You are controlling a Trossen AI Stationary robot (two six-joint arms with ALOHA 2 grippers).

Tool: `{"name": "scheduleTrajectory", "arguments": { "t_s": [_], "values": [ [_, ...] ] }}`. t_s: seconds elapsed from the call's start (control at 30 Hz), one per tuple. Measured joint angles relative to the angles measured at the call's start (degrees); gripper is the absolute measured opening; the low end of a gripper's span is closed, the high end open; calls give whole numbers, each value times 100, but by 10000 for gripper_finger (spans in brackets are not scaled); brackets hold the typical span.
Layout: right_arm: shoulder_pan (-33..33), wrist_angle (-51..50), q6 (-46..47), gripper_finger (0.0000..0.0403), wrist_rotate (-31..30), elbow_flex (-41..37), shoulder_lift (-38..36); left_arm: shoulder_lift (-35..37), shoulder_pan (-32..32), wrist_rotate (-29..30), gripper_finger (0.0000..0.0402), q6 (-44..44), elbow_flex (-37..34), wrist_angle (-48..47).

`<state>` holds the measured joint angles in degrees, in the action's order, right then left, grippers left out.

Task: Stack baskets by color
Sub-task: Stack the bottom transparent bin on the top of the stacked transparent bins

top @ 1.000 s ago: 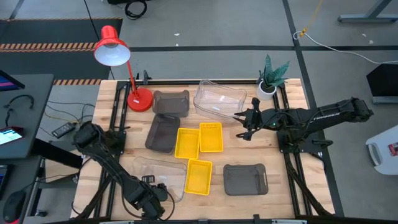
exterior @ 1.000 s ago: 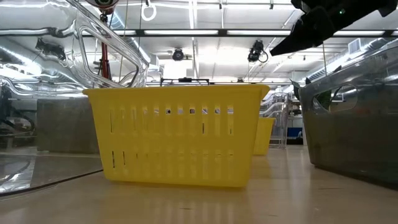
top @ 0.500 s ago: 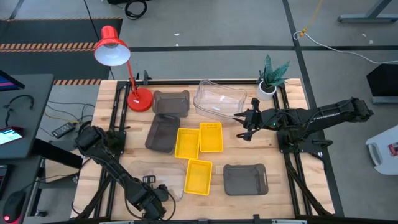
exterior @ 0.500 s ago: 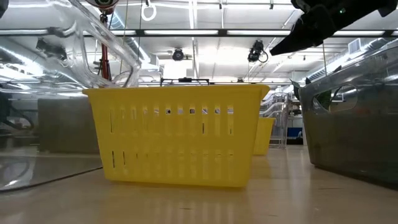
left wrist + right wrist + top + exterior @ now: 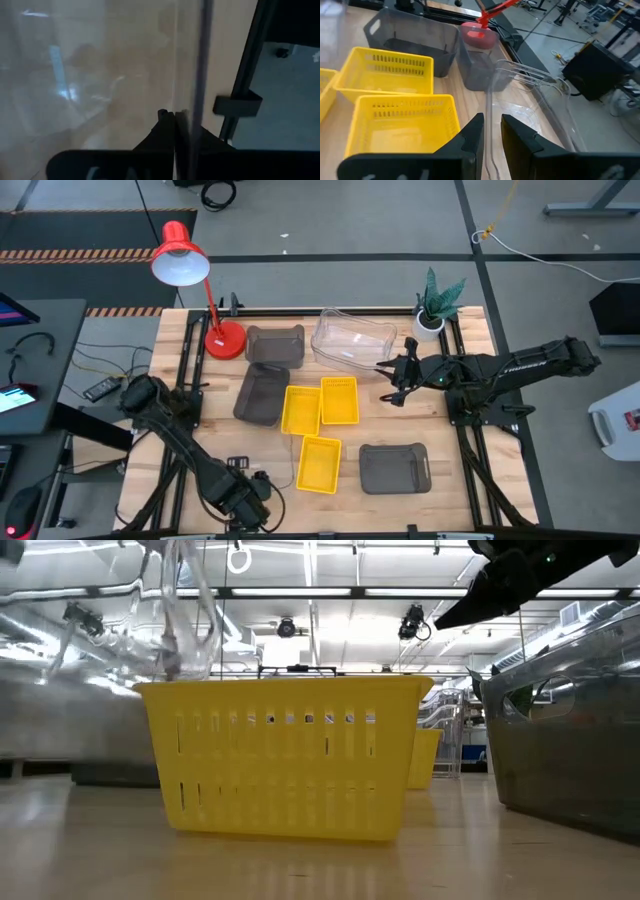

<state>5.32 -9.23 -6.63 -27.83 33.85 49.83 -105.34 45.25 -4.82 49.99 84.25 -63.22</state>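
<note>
My left gripper (image 5: 175, 116) is at the table's near left, pointing down, shut on a clear basket (image 5: 185, 600) that hangs above the wood. My right gripper (image 5: 490, 132) stands at the far right, part open and empty, short of another clear basket (image 5: 350, 340). Three yellow baskets (image 5: 300, 408) (image 5: 339, 400) (image 5: 320, 464) rest on their bottoms mid-table. Grey baskets stand at the far left (image 5: 274, 342), beside the yellow ones (image 5: 262, 393) and near right (image 5: 394, 468). My left gripper pinches a thin side wall (image 5: 192, 90) of the clear basket between its two fingers, coming from above and pointing down. The basket hangs tipped below the fingers, clear of the table in the low view. My right gripper has nothing between its two fingers, which are part open above and short of the clear basket's rim (image 5: 489, 107), at the corner nearest the table's right side. The fingers slant down from the right. The basket sits tilted at the far side of the table.
A red desk lamp (image 5: 215, 330) stands at the far left corner and a small potted plant (image 5: 435, 305) at the far right. Black rails (image 5: 185, 390) run along both table sides. Bare wood shows at the near left (image 5: 200, 445).
My left gripper has shut on the clear basket's wall and risen. The basket, which lay flat on the table at the near left, is now lifted clear and tipped on edge.
</note>
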Motion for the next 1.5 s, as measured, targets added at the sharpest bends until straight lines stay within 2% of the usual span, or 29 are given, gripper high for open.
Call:
{"name": "scheduleTrajectory", "arguments": {
  "t_s": [0.17, 0.37, 0.53, 0.83, 1.0, 1.17, 1.3, 1.43, 1.5],
  "values": [
    [28, -156, 2, 71, -326, 0, -240, 2, -148, 234, 5, -153, 785, -756],
    [28, -414, 181, 71, -408, 2, -730, 15, -456, 1004, 5, -785, 1561, -1383],
    [28, -733, 441, 71, -409, 2, -1073, 15, -964, 1641, 5, -1846, 1716, -1489],
    [28, -1425, 896, 71, -407, 2, -1618, 13, -2340, 2011, 5, -3769, 1709, -1317],
    [28, -1480, 914, 71, -364, 2, -1931, 13, -3072, 2006, 5, -4770, 1707, -1063],
    [28, -1536, 939, 71, -361, 2, -2113, 11, -3760, 2174, 5, -5977, 1705, -402],
    [28, -1652, 1012, 71, -361, 2, -2145, 11, -4280, 2419, 5, -7016, 1707, 579],
    [28, -1631, 971, 71, -389, 2, -2145, -18, -4760, 2409, 5, -7668, 1705, 1559],
    [28, -1600, 951, 71, -473, 2, -2145, -35, -4990, 2221, 5, -7877, 1705, 1848]
  ]
}}
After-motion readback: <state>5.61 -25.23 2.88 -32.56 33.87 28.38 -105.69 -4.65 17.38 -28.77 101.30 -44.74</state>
